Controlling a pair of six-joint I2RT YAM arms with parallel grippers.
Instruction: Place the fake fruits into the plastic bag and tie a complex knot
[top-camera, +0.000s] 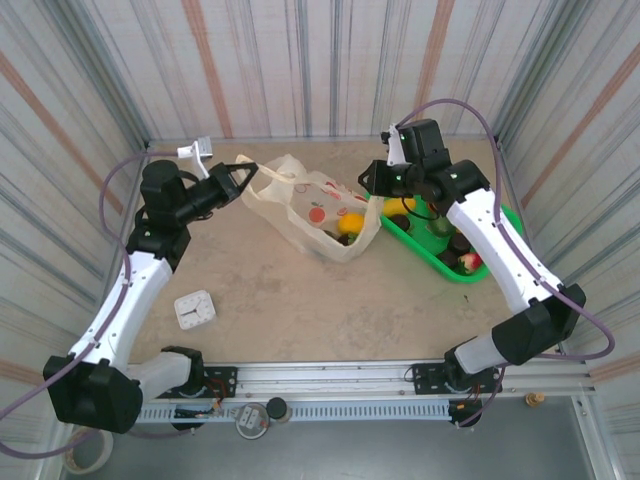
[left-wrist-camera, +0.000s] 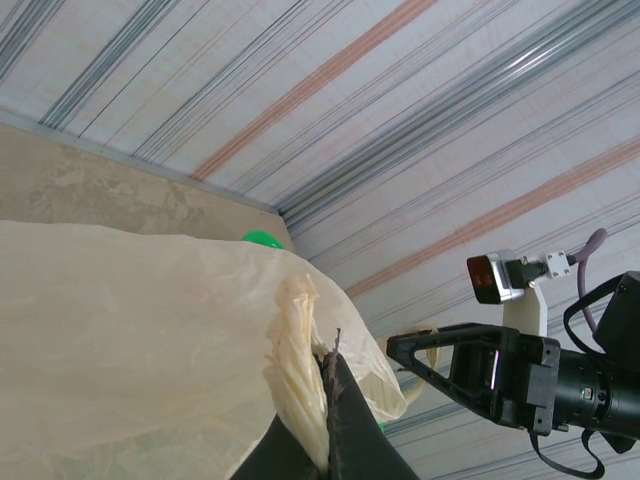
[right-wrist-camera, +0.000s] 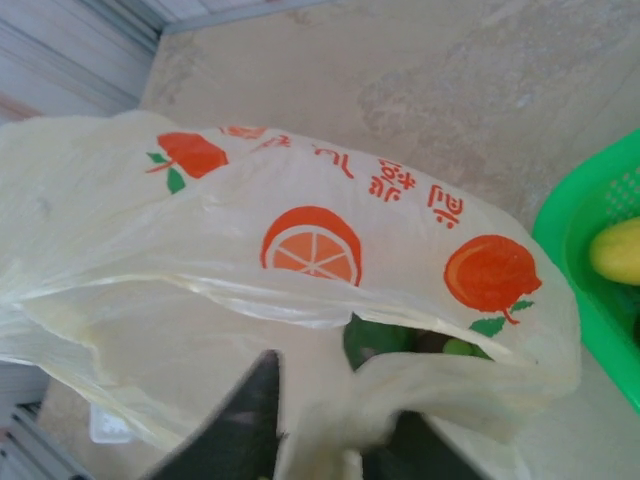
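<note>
Loading stage here, nowhere near the knot yet. Got the bag (top-camera: 300, 205) slumped on the surface (top-camera: 300, 300), a bit above centre in the top view, mouth open upward. Already a couple of fruits (top-camera: 350, 222) tucked in at the mouth, something yellow and something dark. Also a green one peeking out under the printed orange slice in the right wrist view. Plenty more sitting in the basket (right-wrist-camera: 565, 260) just right of the bag, touching it or only close, hard to call.

Seeing the left fingers (left-wrist-camera: 340, 425) squeezed fully shut on the bunched handle (left-wrist-camera: 298, 360), holding that end of the bag up off the surface at the upper left of the top view. Then the right fingers (top-camera: 375, 190) at the right end, parted some way, with loose bag film draped between them at the bottom of the right wrist view. No real pinch there by the look of it, more like film just hanging in the gap.

Best guess for the next move: get the right fingers clear of the film without dragging the mouth shut, then swing over to the basket for another fruit. Needs a wider opening for the rounder ones, plus a steady left hold for keeping the mouth propped. Glossy, slippery-looking plastic too, so probably worth a centred grab.
</note>
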